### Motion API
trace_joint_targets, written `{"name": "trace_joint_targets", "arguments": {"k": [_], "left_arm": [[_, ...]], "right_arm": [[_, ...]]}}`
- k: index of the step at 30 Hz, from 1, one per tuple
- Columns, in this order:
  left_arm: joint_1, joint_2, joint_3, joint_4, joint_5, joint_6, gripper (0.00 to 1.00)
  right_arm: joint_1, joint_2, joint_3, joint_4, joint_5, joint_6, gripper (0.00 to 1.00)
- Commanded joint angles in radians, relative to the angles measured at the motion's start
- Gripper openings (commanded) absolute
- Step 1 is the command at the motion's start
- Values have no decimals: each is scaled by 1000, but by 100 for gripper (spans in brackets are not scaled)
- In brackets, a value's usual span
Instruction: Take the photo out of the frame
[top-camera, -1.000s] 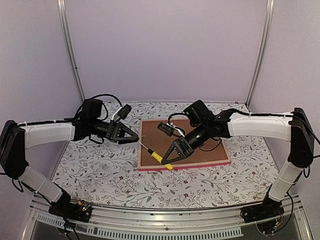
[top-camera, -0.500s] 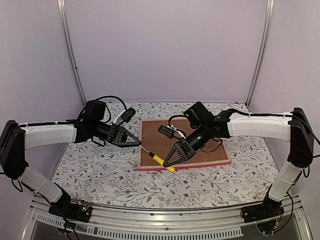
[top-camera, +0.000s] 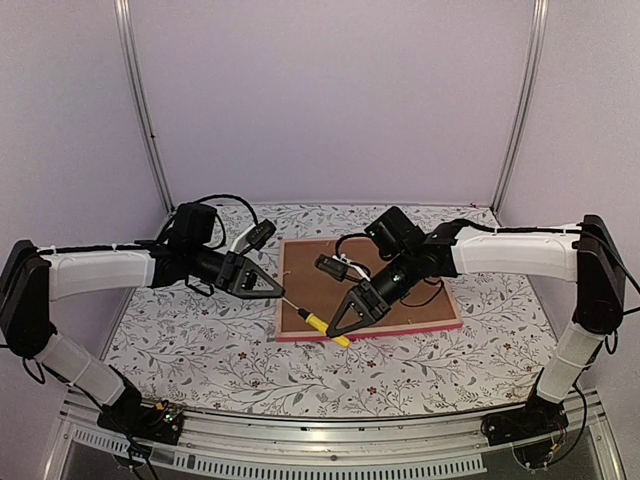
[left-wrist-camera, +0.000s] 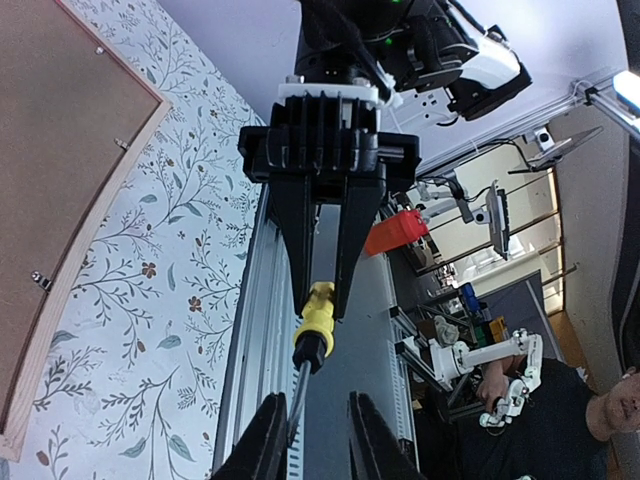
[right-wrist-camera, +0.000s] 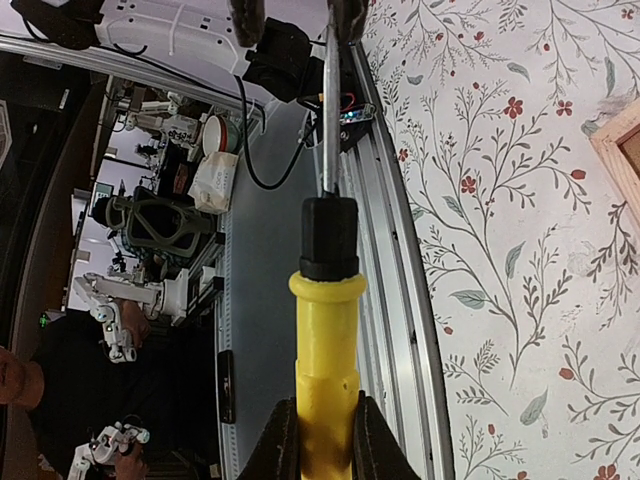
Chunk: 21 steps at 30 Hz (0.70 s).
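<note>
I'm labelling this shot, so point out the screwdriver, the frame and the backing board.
screwdriver (top-camera: 315, 318), top view, yellow handle.
frame (top-camera: 420, 329), top view, pink near edge.
backing board (top-camera: 300, 258), top view, bare far-left area.

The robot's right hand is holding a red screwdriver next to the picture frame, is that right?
Almost. The screwdriver has a yellow handle with a black collar, not a red one. The right wrist view shows this best. The rest is right: the right gripper is holding it, next to the frame.
</note>
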Motion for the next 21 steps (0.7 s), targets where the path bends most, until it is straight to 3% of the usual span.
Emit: {"name": "trace_joint_targets", "arguments": {"k": [1, 7, 16, 21], "left_arm": [[-17, 9, -6, -39, -2, 46, 24], [-25, 10, -11, -39, -2, 55, 21], [-33, 9, -14, -88, -7, 71, 8], [-35, 11, -17, -90, -3, 75, 10]], "right_arm": [[6, 13, 25, -15, 4, -18, 0], [5, 18, 26, -22, 10, -24, 0], [5, 29, 40, -36, 11, -26, 0], [5, 32, 39, -40, 18, -28, 0]]}}
